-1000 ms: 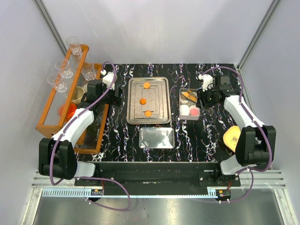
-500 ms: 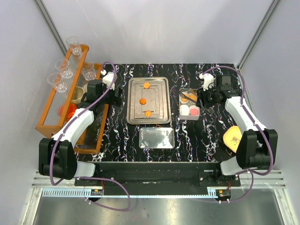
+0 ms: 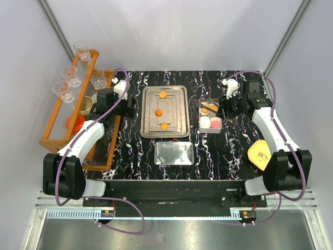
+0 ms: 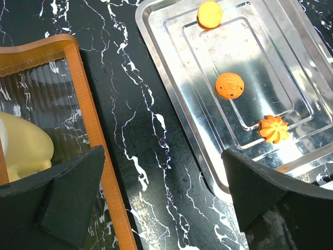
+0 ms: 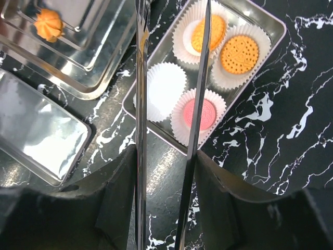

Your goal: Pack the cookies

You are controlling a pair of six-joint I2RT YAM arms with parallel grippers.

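Note:
Three orange cookies lie on the big steel tray (image 3: 177,104): a round one (image 4: 209,14), another round one (image 4: 229,86) and a flower-shaped one (image 4: 273,128). The small tin (image 5: 274,27) holds paper cups with two orange cookies (image 5: 239,53) and a pink cookie (image 5: 201,114); one cup (image 5: 164,88) is empty. My right gripper (image 5: 164,182) is shut on metal tongs (image 5: 140,104), whose blades stand apart over the tin with nothing between them. My left gripper (image 4: 164,198) is open above bare table, left of the tray.
A flat steel lid (image 3: 174,153) lies in front of the tray. An orange wooden rack (image 3: 73,104) with clear glasses and a cream cup (image 4: 21,146) stands at the left. A yellow-orange lump (image 3: 259,154) lies by the right arm.
My right gripper and the tongs have risen a little, still over the tin. The left arm has stayed still.

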